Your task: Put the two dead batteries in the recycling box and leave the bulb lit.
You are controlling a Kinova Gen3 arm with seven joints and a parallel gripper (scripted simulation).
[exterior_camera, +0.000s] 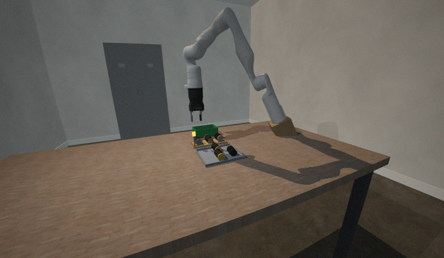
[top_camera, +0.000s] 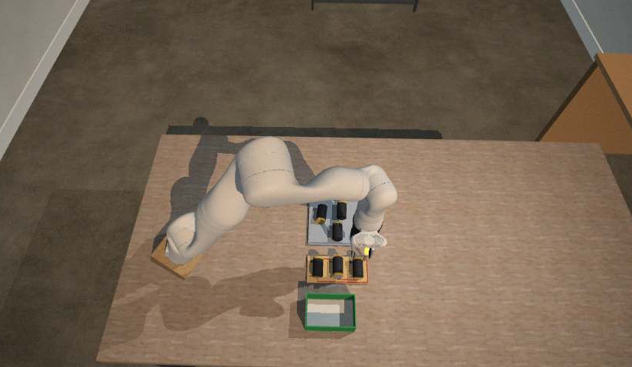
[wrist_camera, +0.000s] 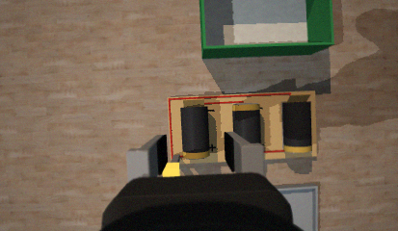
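I hold the black two-finger gripper (wrist_camera: 200, 154) spread wide and gripping nothing, well above the tan wooden battery holder (wrist_camera: 268, 103), over its end cell by the lit yellow bulb (wrist_camera: 171, 168); three black cylindrical batteries (wrist_camera: 194, 131) sit in the holder. Three more (top_camera: 337, 230) lie on the grey tray (top_camera: 311, 237); the green recycling box (top_camera: 330, 326) stands just beyond the holder.

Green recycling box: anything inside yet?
No batteries show in the recycling box; the top and wrist views show only its pale floor, partly shaded. Three batteries sit in the holder, three on the tray.
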